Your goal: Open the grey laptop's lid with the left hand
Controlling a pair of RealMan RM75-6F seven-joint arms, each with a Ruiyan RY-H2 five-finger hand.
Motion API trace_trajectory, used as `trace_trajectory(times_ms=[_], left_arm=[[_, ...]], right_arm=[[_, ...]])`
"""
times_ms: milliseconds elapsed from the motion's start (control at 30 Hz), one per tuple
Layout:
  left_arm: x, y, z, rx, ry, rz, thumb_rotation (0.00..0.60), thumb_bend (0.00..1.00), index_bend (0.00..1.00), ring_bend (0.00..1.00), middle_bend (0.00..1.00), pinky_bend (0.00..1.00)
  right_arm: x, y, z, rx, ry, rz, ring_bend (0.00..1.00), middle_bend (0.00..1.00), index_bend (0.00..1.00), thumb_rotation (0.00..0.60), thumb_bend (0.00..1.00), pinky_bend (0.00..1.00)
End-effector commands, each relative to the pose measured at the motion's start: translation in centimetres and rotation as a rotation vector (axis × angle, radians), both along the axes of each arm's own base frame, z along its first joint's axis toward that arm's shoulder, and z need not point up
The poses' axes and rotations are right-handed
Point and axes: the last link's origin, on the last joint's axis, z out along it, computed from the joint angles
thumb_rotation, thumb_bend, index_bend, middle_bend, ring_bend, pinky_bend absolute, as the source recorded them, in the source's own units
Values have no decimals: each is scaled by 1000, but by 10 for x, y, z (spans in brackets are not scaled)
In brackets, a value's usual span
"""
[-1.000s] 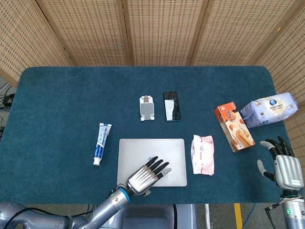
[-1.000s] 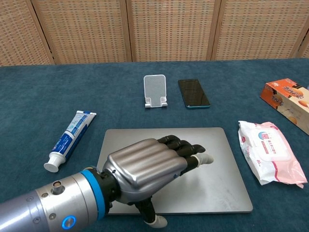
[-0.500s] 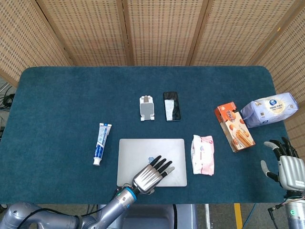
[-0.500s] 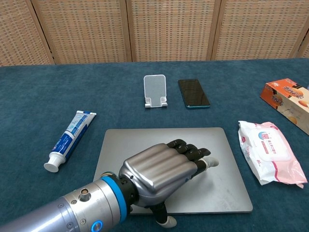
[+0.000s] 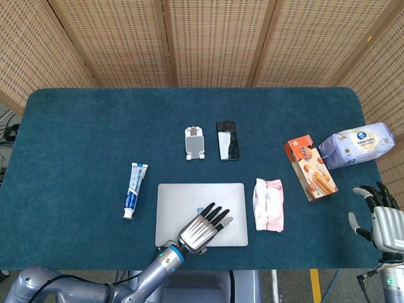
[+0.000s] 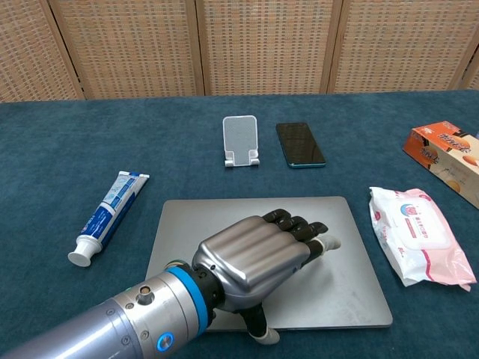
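The grey laptop (image 5: 189,196) (image 6: 352,277) lies flat with its lid down near the table's front edge. My left hand (image 5: 203,228) (image 6: 258,258) hovers palm down over the lid's front right part, fingers stretched toward the back right and nothing held; its thumb hangs past the laptop's front edge. Whether the palm touches the lid I cannot tell. My right hand (image 5: 380,218) shows only in the head view, at the far right beyond the table's corner, fingers spread and empty.
A toothpaste tube (image 5: 134,189) (image 6: 108,217) lies left of the laptop. Behind it stand a white phone stand (image 5: 194,142) (image 6: 240,140) and a dark phone (image 5: 228,140) (image 6: 300,144). A wipes pack (image 5: 268,204) (image 6: 415,233), an orange snack box (image 5: 310,168) (image 6: 447,153) and a tissue pack (image 5: 355,144) lie right.
My left hand has slid slightly right over the lid. My right hand has drifted a little right. The lid has not moved.
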Motion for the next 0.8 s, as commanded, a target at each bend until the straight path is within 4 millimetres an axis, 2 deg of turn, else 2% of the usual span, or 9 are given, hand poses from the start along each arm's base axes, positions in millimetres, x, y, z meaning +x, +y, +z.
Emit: trace_trajectory(times_ms=[33,300,533,800], left_arm=[[0,0,0,2,2,0,569,171,0,0,0,0],[-2,2,-3,0,9,9,569,199,0,0,0,0],[-1,2,-2,16,6,-17,569,366,0,0,0,0],[0,4,3,45,-10,-51,569,409,0,0,0,0]], right_arm=[[0,0,0,0,-1,-1,7,217,263,600,414,171],[-2,0,0,-3,-1,-6,7,217,263,600,414,171],[-3,0,-1,-1,-2,-6,7,217,263,600,414,171],[-3,0,-1,-4,-2,-9,7,217,263,600,414,171]])
